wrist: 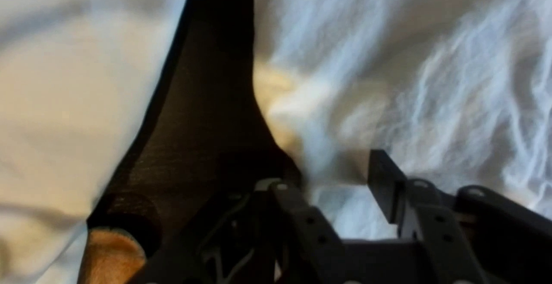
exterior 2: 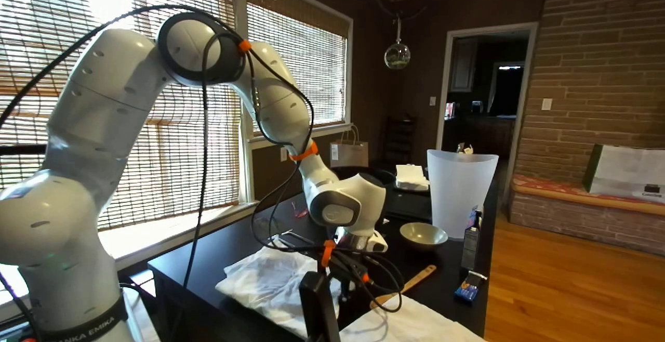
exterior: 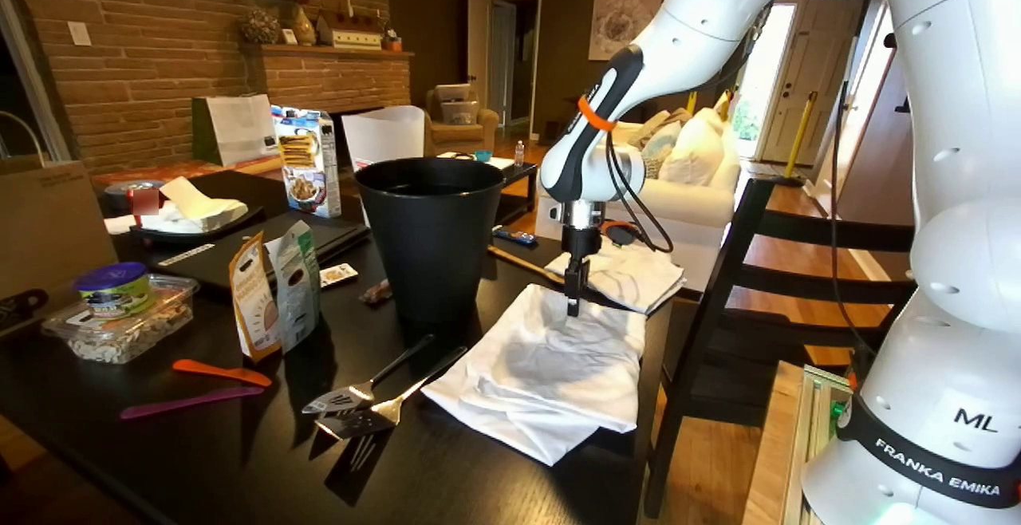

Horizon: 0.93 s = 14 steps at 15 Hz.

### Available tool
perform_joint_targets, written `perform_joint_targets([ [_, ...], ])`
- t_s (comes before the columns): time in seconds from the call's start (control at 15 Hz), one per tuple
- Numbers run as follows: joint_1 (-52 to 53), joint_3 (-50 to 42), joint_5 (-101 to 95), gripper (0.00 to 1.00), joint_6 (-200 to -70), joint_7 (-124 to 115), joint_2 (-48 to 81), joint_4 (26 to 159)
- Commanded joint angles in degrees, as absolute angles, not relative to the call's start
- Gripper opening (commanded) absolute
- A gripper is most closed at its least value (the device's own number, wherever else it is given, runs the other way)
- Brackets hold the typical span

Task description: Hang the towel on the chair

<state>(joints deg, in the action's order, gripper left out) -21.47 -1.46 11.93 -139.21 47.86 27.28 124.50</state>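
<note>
A rumpled white towel [exterior: 550,373] lies near the edge of a dark table [exterior: 471,493], a gripper [wrist: 332,182] at one end, its jaws standing well apart, the cloth's border showing in the gap, no hold evident. Grasping appears to be the step in hand; the next move likely calls for pinching that border, then lifting toward the slatted chair [exterior: 798,282] beside the table.

The dark table [exterior: 471,485] bears a black bin [exterior: 431,262] in an exterior view. Reckoned from the bin, the white towel [exterior: 550,365] lies rumpled at four o'clock, two spatulas [exterior: 351,399] at seven, an orange utensil [exterior: 222,372] and a purple utensil [exterior: 191,403] towards eight, and two upright pouches [exterior: 299,294], then a clear box [exterior: 132,337], near nine.
</note>
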Motion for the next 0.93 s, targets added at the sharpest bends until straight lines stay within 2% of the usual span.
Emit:
perform_joint_targets([
  [0.0,-21.01,-2.24,11.40,0.16,-131.35,45.54,24.95,123.43],
  [0.13,-19.98,-3.38,10.07,0.02,-129.08,43.46,23.00,123.80],
  [0.2,-19.54,-3.94,9.49,0.00,-128.63,42.40,21.90,124.14],
  [0.87,-15.90,-7.92,-0.01,0.01,-115.69,34.54,8.38,126.45],
])
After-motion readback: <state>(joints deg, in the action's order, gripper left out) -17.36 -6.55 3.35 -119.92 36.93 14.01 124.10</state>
